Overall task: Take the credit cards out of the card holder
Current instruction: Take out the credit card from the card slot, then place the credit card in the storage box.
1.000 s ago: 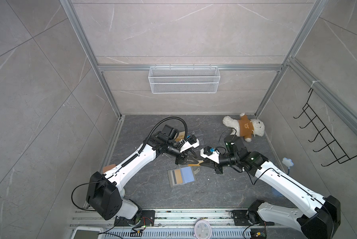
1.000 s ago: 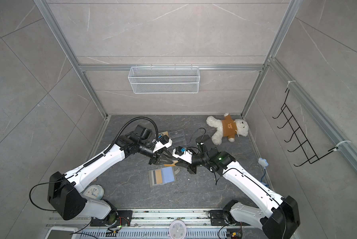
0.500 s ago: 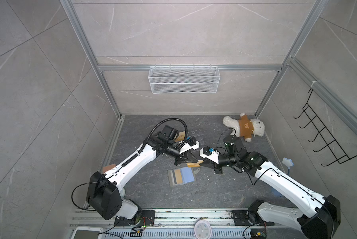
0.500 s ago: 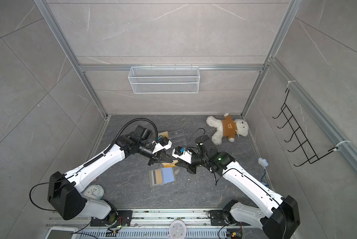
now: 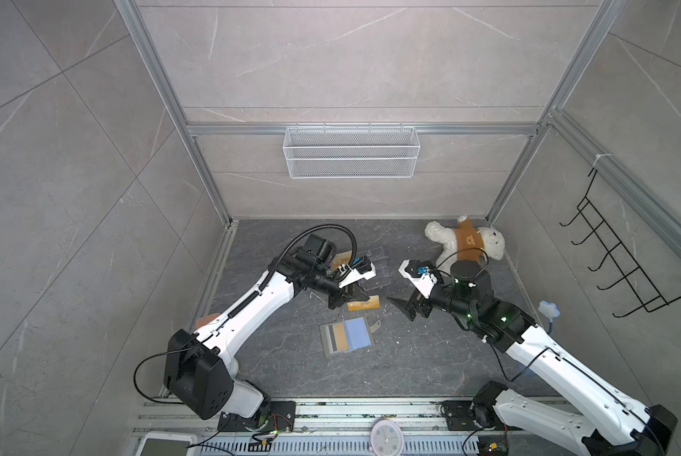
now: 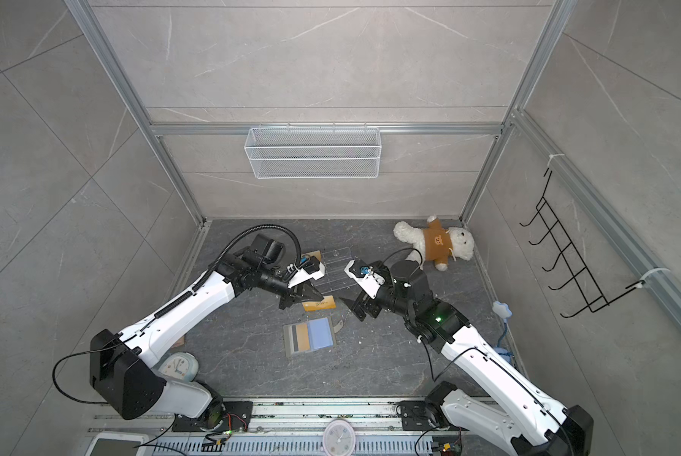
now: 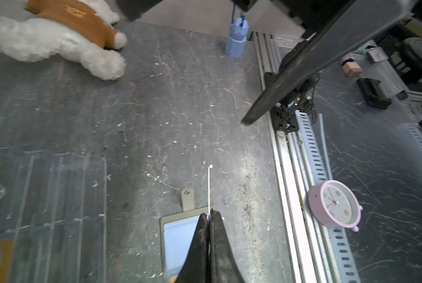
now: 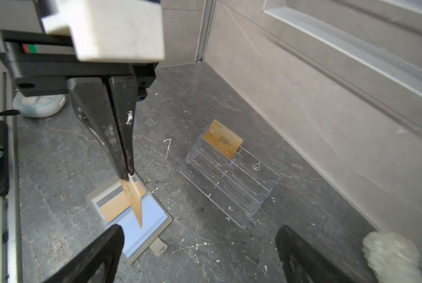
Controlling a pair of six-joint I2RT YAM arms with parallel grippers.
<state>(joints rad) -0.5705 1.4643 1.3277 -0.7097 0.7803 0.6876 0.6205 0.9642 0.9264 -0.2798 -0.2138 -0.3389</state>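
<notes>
Backed the right claw [image 5: 401, 308] off, jaws wide; pinches thin gold-orange card [image 8: 134, 198] in left claw [image 8: 125, 174] over open grey wallet [image 5: 358, 333].

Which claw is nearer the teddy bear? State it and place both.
Right. The right claw, open and empty, hangs a short way from the teddy bear; the left claw, shut on a credit card, sits farther off, over the card holder.

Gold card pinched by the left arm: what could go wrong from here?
1. The left jaws pinch the gold card only at one end; it might slip or twist and fall onto the open card holder.
2. If it goes to the clear stand next, a tilted card could miss a narrow slot.
</notes>
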